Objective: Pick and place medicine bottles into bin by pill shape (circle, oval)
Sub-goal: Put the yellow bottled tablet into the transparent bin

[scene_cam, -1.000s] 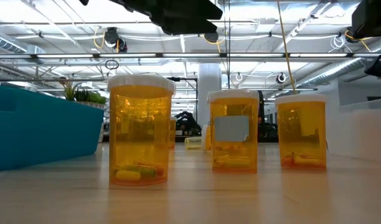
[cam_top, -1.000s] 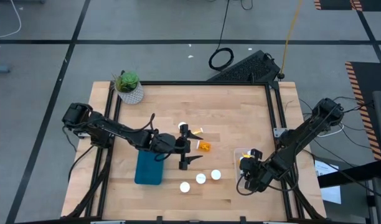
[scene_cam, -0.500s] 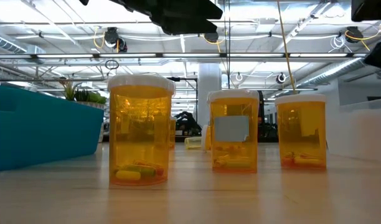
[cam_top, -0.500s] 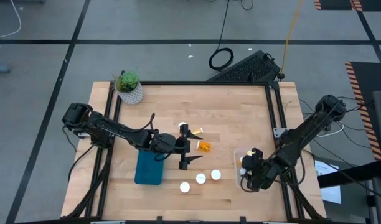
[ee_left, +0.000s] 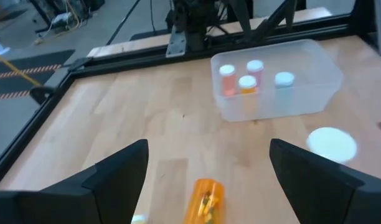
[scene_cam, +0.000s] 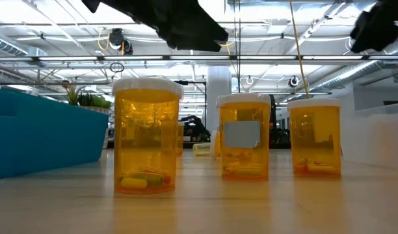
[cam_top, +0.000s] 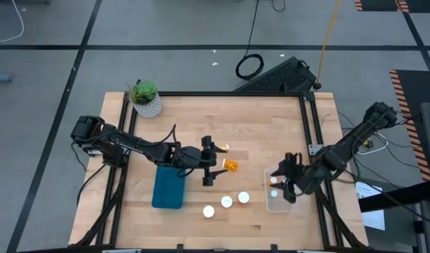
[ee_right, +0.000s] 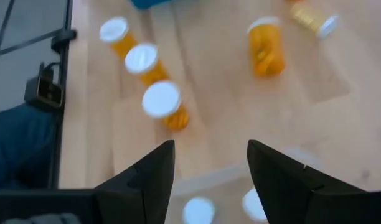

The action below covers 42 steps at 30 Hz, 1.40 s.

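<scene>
Pale wooden table [cam_top: 271, 126], grey floor [cam_top: 201, 28] around

High view: straight down, far. Low view: tabletop level, very near three upright translucent orange white-capped bottles [scene_cam: 145, 136], shared with high view at 6 o'clock [cam_top: 226, 202]. Wrist views: oblique, downward.

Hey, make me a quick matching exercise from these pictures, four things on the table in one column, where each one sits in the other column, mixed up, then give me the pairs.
Things
1. potted plant
2. teal bin
3. clear bin
4. lying bottle

Places
A. near the table's middle, on its side, just ahead of the open left gripper
B. right edge of the table, under the open right gripper, bottles inside
C. far left corner of the table
D. left of the three standing bottles, beneath the left arm

Pairs: 1-C, 2-D, 3-B, 4-A
</scene>
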Tool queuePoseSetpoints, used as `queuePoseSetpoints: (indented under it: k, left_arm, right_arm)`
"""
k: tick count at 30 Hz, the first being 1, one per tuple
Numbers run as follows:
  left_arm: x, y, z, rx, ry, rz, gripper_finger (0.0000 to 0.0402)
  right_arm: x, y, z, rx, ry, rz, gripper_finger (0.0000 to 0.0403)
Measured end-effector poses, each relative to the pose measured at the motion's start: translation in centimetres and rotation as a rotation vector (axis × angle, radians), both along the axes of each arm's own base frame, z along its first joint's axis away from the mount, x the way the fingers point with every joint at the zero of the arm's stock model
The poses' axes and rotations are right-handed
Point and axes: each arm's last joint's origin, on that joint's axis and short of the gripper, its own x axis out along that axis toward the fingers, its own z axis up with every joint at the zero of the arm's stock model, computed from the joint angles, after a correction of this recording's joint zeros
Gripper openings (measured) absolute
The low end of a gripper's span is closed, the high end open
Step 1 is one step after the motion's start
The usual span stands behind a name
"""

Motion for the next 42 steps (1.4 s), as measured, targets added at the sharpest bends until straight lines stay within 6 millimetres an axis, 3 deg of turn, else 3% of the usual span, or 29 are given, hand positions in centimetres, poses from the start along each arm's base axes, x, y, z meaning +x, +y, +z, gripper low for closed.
queuePoseSetpoints:
  k: [10, 17, 26, 34, 42]
  left_arm:
    - [-0.1, 2.8, -1.0, -0.040, 0.101, 0.113, 0.0335]
    - [-0.1, 5.2, -1.4, -0.034, 0.139, 0.186, 0.0335]
    - [1.6, 6.4, -4.3, -0.062, 0.301, 0.258, 0.0335]
    - [4.8, 7.4, -4.2, -0.144, 0.496, 0.365, 0.0335]
    - [5.2, 7.7, -4.7, -0.133, 0.561, 0.334, 0.0335]
  right_arm:
    - [1.1, -4.9, 1.3, -0.199, -0.055, -0.032, 0.0196]
    - [1.4, -6.9, 1.7, -0.274, -0.057, -0.072, 0.0196]
    - [1.5, -7.1, 1.6, -0.281, -0.051, -0.076, 0.0196]
    - [1.5, -7.1, 1.6, -0.257, -0.045, -0.062, 0.0196]
    - [1.4, -7.0, 1.5, -0.272, -0.030, -0.046, 0.0196]
